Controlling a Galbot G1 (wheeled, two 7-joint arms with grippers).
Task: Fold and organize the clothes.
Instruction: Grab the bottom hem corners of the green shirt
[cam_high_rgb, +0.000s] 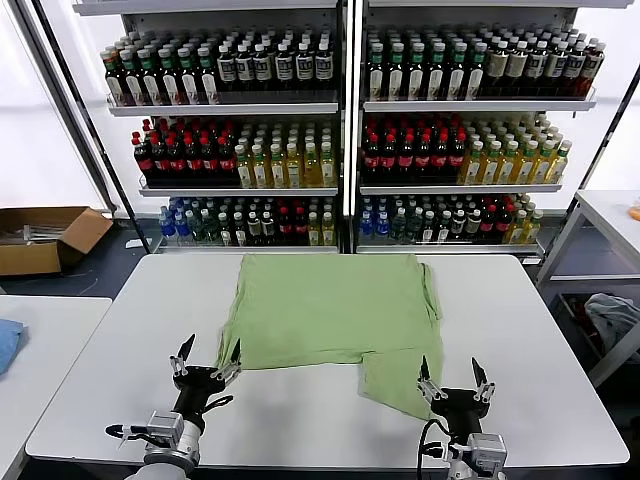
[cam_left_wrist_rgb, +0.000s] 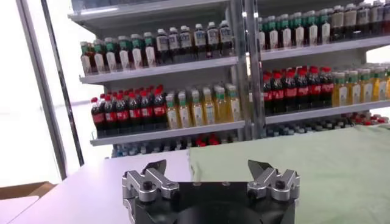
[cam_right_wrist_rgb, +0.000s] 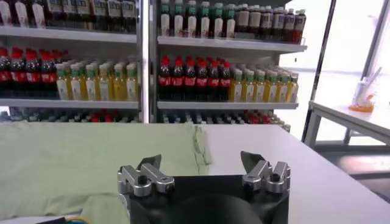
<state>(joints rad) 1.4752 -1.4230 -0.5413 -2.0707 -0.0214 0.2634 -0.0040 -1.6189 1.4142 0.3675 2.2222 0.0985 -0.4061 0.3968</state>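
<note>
Shirt front: the light green soft-fabric shirt (cam_high_rgb: 330, 310) lies face down, print hidden.
Bottle labels: too small to read.

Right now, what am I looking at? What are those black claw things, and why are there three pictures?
Those claws are a robot's two hands, called grippers. The big picture comes from a camera on the robot's head, looking down at a white table. In it, the left gripper is at the near edge on the left, and the right gripper is on the right. Both are open and hold nothing.

The other two pictures come from little cameras on the robot's wrists, so each shows its own claw up close: the left gripper and the right gripper.

On the table lies a light green shirt, spread out flat with one piece hanging toward the right gripper. The robot is meant to fold it. Behind the table stand shelves of bottles.
</note>
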